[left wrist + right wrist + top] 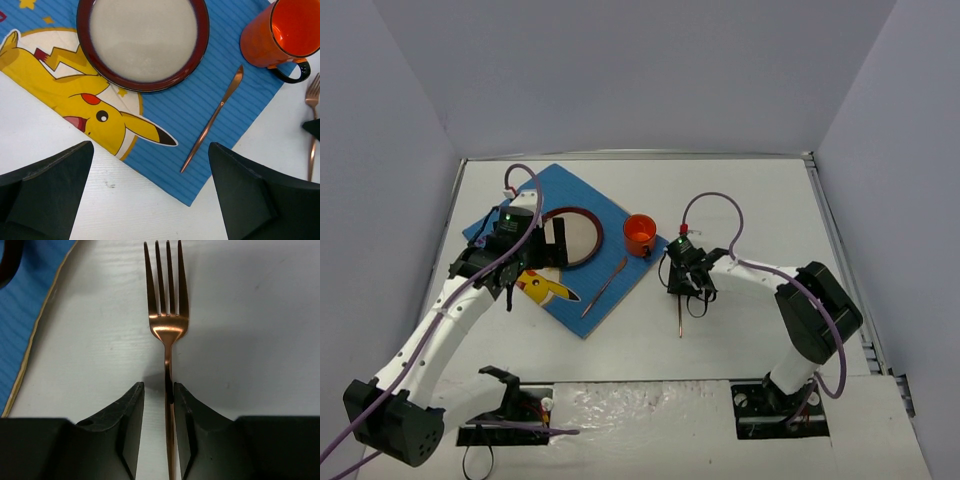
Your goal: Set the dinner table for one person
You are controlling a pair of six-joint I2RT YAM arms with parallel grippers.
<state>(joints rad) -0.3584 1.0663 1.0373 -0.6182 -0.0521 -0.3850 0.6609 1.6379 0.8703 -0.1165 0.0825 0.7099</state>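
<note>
The dinner table [750,200] spreads white under everything, and on its bare surface, just off the right edge of the blue placemat [605,215], is the copper fork [168,330]. Its long axis runs near to far in the overhead view, tines toward the far edge and handle toward the robot, and the mug [260,42] stands beside the tines at the cloth's corner. The right gripper [159,387] sits directly over the handle, so the fork runs straight out ahead of it and the jaws close across the thin handle rather than along it. They are drawn narrow. The right-hand finger looks to be against the metal while a sliver of table shows on the other side, so I cannot tell whether the fork is truly pinched or only straddled. Whether it rests on the table or is slightly raised is also unclear. The right arm is by far the nearer one. The left gripper [150,147] hangs well apart over the placemat's near edge, jaws spread wide and empty, looking down at the plate [142,86] and the knife [212,120] slanting to the plate's right.
</note>
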